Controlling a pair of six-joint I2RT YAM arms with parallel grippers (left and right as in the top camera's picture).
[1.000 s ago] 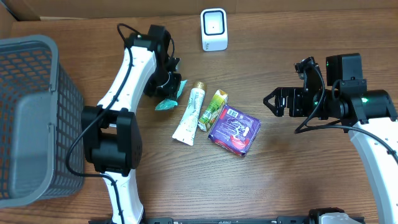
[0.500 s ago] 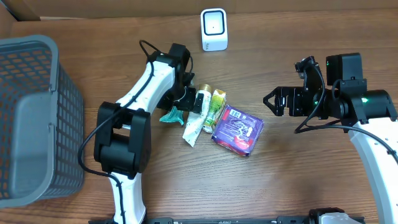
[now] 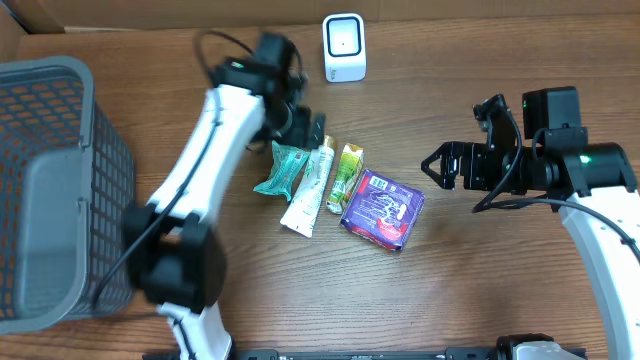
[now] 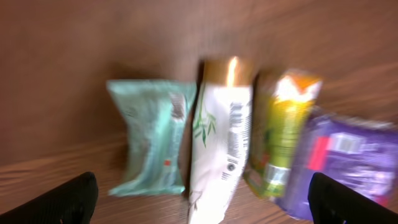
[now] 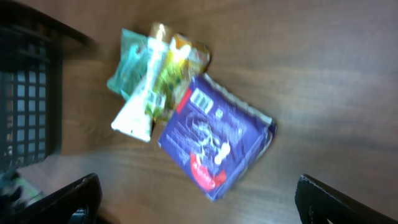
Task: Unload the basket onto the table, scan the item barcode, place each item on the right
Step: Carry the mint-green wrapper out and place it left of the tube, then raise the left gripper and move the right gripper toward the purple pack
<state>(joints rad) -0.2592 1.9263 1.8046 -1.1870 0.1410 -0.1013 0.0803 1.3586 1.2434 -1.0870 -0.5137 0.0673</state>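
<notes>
Hovering Claws, Blurred Goods

Left claw (image 4: 204,200) and right claw (image 3: 431,167) gape wide, empty. Teal packet (image 3: 280,168), white tube (image 3: 308,188), yellow sachet (image 3: 346,176) and purple packet (image 3: 379,207) lie side by side mid-way across the bench (image 3: 480,300); the scanner (image 3: 344,47) stands at its far edge. Blur smears most labels.

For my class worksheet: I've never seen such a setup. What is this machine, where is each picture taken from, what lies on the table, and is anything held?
Two robot arms work at a wooden table, each ending in two fingers. One picture looks down from above; the others come from a camera on each wrist, so the dark shapes at their bottom corners are that arm's own fingers. The left fingers and right fingers are open and hold nothing. Side by side lie a teal packet, a white tube, a yellow-green sachet and a purple pack. A white scanner stands at the far edge; a grey basket sits at the left.
</notes>
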